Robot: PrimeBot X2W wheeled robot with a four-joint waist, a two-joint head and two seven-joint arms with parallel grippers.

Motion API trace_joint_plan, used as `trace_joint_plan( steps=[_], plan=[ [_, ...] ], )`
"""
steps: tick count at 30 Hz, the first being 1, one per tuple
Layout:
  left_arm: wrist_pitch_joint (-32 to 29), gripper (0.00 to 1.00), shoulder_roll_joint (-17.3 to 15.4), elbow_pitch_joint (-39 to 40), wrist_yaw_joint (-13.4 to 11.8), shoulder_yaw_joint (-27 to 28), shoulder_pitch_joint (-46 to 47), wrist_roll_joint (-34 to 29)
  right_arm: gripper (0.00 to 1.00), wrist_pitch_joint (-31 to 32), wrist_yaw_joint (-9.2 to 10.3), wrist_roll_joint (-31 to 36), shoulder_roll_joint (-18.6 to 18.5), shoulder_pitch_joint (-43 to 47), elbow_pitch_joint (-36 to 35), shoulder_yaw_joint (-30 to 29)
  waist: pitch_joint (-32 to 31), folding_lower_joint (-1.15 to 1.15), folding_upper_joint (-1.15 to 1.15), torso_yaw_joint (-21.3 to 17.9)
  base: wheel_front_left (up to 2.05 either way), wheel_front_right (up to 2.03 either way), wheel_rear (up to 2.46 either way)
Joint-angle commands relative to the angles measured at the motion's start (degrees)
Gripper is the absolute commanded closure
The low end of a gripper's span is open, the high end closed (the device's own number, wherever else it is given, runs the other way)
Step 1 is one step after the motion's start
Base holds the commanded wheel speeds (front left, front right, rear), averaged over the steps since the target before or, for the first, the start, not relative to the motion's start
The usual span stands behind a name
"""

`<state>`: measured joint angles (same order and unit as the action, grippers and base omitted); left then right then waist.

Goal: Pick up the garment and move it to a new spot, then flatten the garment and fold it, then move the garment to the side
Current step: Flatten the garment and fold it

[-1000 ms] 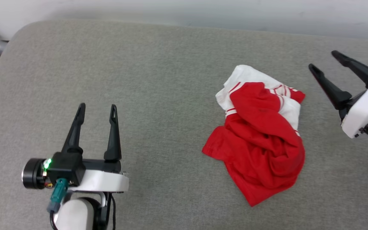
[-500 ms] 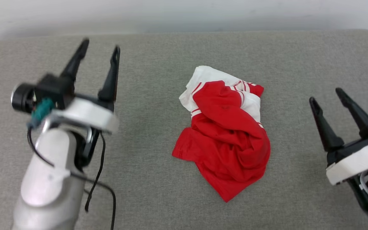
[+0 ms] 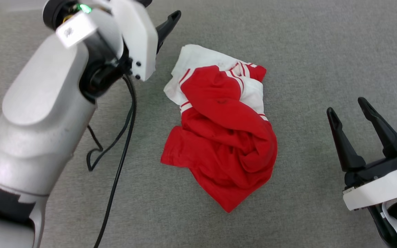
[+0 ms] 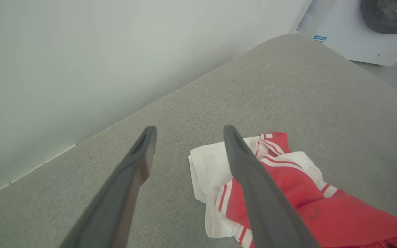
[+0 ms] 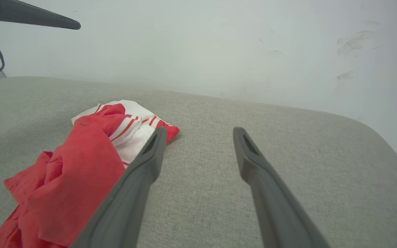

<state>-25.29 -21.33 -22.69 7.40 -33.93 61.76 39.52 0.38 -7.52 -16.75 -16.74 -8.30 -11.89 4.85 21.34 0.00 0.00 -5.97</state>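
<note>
L grip point(image 4: 189, 129): fingers spread wide, nothing between them. It sits up over the far-left side of the garment point(image 3: 219, 137). In the left wrist view its right-hand finger point(image 4: 253, 186) crosses the shirt's white sleeve part, and both tips lie over bare grey cushion point(image 3: 305, 51) past the far edge. Can't tell height over the cloth; no contact visible.

R grip point(image 3: 345, 105): also spread wide, empty. It's on the near right, apart from the garment with bare cushion between. Fingers point far and slightly left. In the right wrist view its left-hand finger point(image 5: 133, 186) overlaps the shirt's edge in frame, but the head view shows a clear gap.

Garment is a crumpled heap at mid cushion, between the two grips and closer to L. White sleeve w/ red-white stripe trim is bunched at the far end. Red body is folded over itself toward the near end, with one red corner pointing near. Not flat, not folded. Lying on the cushion, nobody holding it.

Other bits:
- L forearm point(image 3: 40, 110), pale, takes up the near-left of the head view. Black cable point(image 3: 122, 137) hangs from it over the cushion, left of the shirt.
- White wall point(image 5: 219, 44) runs behind the cushion's far edge.
- White appliance w/ dark round door point(image 4: 374, 31) stands past the cushion's rounded corner in the left wrist view.
</note>
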Motion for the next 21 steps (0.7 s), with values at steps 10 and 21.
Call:
trace_joint_plan(
  steps=[10,21],
  plan=[
    [-17.3,0.0,-0.3,-9.2,0.0,-14.8,13.5,5.0,0.0,-1.5,0.06,0.3,1.7,-3.4,-0.5,1.4,7.9,0.0,0.0,-5.5,0.0,0.0,0.0],
    [-23.0,0.0,-2.1,-17.8,0.0,-28.4,15.1,7.3,0.0,-3.7,0.06,-0.3,1.9,-6.3,2.3,3.0,10.9,0.0,0.0,-7.6,0.0,0.0,0.0]
  ],
)
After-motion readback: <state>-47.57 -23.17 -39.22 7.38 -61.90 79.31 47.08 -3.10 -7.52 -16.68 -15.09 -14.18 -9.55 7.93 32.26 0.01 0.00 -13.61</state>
